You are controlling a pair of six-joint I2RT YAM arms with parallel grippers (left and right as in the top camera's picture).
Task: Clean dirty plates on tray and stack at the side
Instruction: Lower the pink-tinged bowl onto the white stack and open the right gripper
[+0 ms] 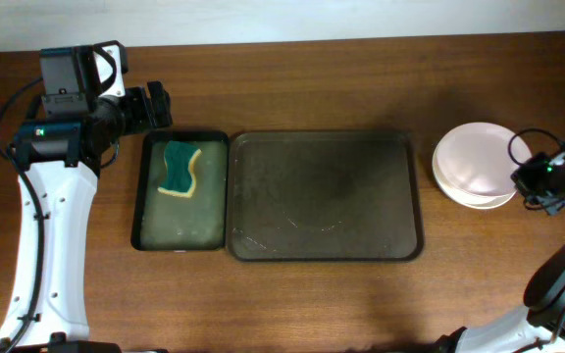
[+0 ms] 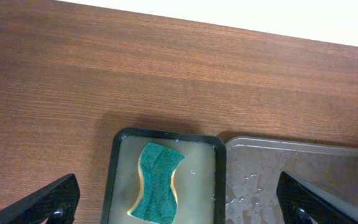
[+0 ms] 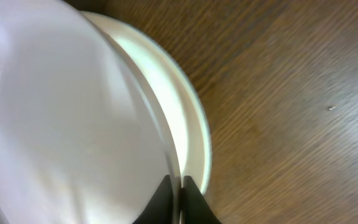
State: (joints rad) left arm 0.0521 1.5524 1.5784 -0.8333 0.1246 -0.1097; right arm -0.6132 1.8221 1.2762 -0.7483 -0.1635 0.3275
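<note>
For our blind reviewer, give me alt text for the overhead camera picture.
White plates sit stacked on the table right of the large brown tray, which holds none; the right pincer is at the stack's edge. Left of the tray, a green sponge lies in a narrower dark tray.

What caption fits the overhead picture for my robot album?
Brown tray empty; right hand holds the top plate of the white stack beside it; sponge waits left.
</note>
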